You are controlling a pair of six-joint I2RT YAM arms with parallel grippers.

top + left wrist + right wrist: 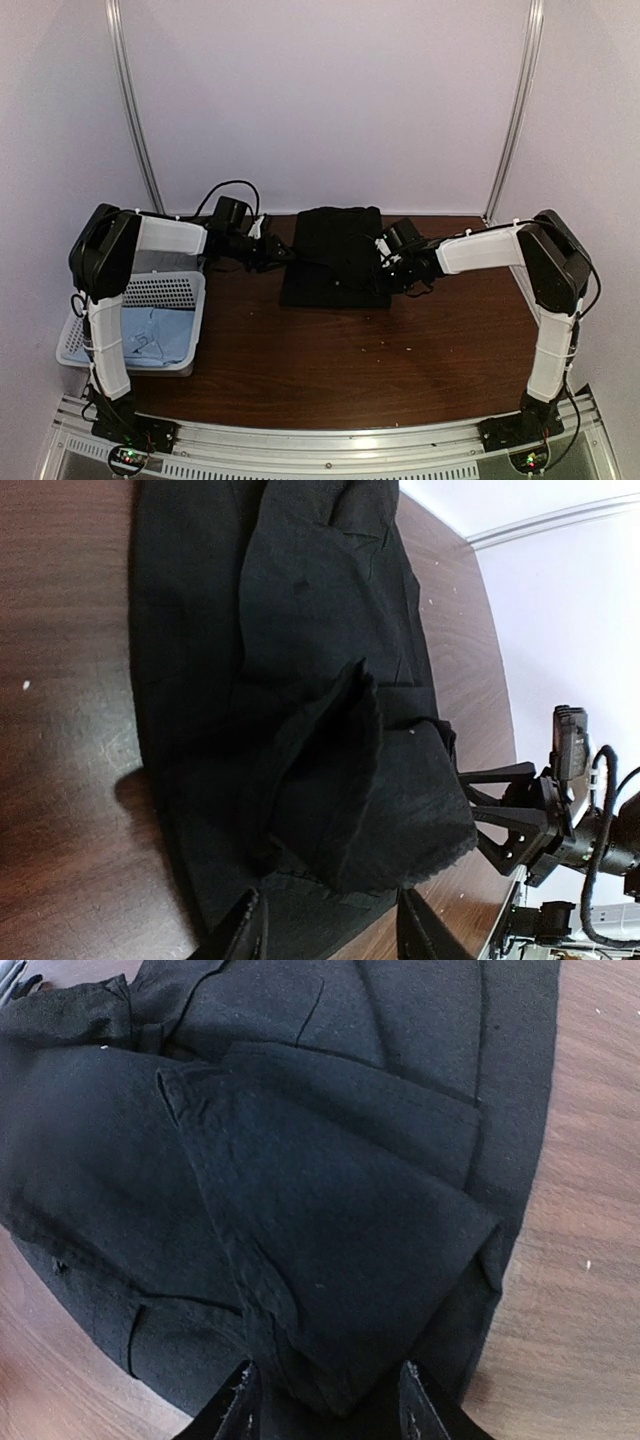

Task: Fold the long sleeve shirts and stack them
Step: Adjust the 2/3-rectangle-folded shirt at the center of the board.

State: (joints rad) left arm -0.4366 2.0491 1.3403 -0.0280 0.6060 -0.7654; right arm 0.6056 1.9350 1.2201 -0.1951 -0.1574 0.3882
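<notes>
Top external view: a large black long-sleeve cloth shirt (335, 255) lies folded into a rough rectangle on the brown wood-grain table (330, 350). My left gripper (278, 252) is at its L edge and my right gripper (384, 263) at its R edge, so the shirt sits betw. the two.

Left wrist cam: the left fingers (245, 935) stand apart, released, w/ nothing pinched that I can see. The shirt hem lies flat just beyond and below the tips. Ahead of them a doubled-over flap (370, 780) stands raised off the rest of the shirt, and its far corner reaches the right gripper's jaws.

Right wrist cam: the right fingers (232, 1415) sit either side of that flap's near end w/ a clear gap betw. them. Cloth fills the gap, but I can't tell whether they're pinching it or just straddling it. The rest of the shirt spreads flat ahead of the tips and to both sides.

Well off to the left gripper's outer side, a white plastic lattice basket (170, 290) holds a light blue cloth shirt (165, 335).
</notes>
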